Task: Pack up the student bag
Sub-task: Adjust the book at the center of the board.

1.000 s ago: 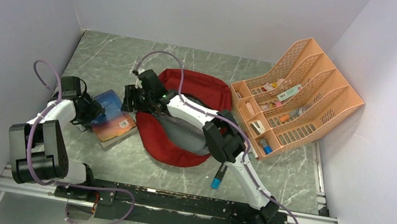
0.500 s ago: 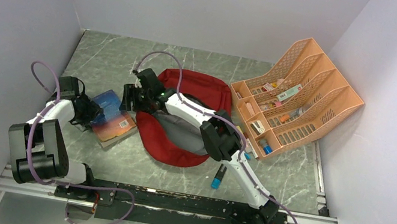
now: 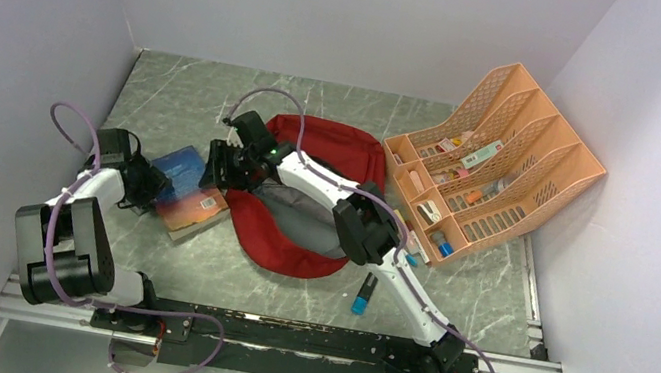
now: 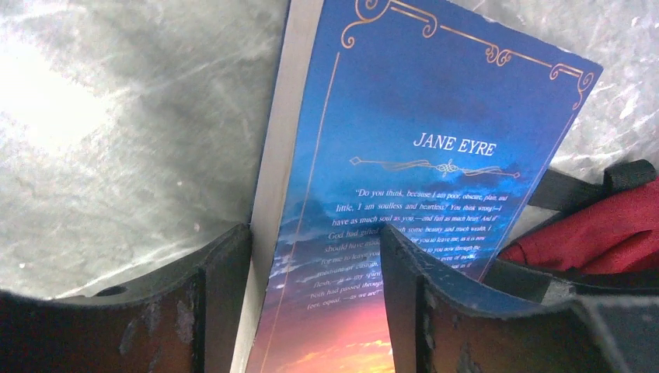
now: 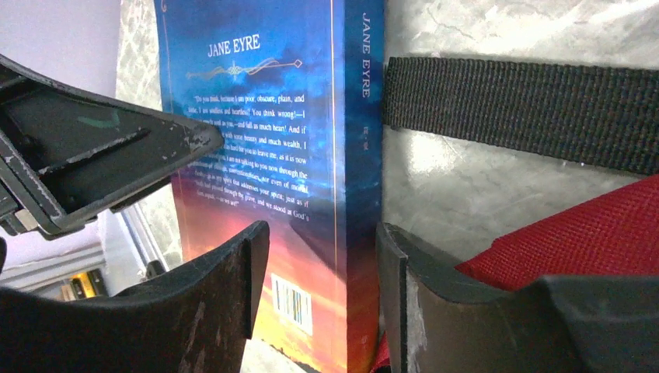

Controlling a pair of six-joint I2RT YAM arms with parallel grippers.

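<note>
The left gripper [image 4: 315, 242] straddles the Jane Eyre paperback [image 3: 191, 194] at its page edge, the right gripper [image 5: 322, 249] straddles its spine with grip unclear, and the open dark-red student bag [image 3: 338, 150] lies just beside it on the tabletop [image 3: 176, 85].

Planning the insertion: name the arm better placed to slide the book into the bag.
Right, probably. The right pincer straddles the book at its spine edge, right beside the student bag; the left pincer sits at the page edge, farther away.
</note>
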